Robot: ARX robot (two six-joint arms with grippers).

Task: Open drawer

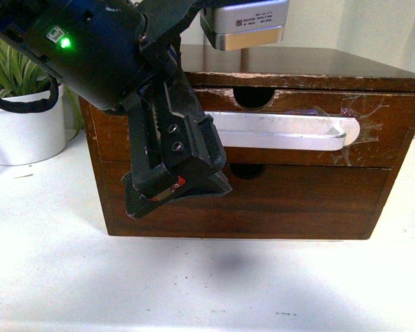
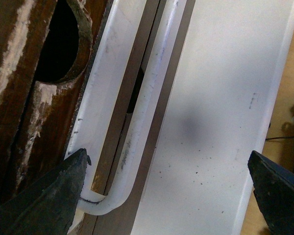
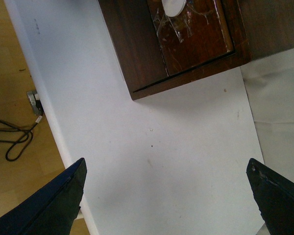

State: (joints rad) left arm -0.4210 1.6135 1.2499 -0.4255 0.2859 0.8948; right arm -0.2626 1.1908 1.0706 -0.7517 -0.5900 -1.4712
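The drawer [image 1: 297, 100] is the upper one of a dark brown wooden chest, with a scuffed front, a half-round notch at its top edge and a long white handle [image 1: 283, 131] held by clear tape. It looks shut. My left gripper [image 1: 176, 190] is open and hangs in front of the handle's left end. In the left wrist view the gripper [image 2: 167, 161] has one fingertip [image 2: 76, 169] right beside the handle's bent end [image 2: 112, 200]. My right gripper [image 3: 166, 171] is open and empty above the white table [image 3: 152, 147], off the chest's right corner [image 3: 196, 39].
A plain lower drawer front [image 1: 297, 194] without a handle lies under the task drawer. A white plant pot [image 1: 24, 128] stands left of the chest. The table edge and wooden floor with a cable [image 3: 12, 137] show in the right wrist view.
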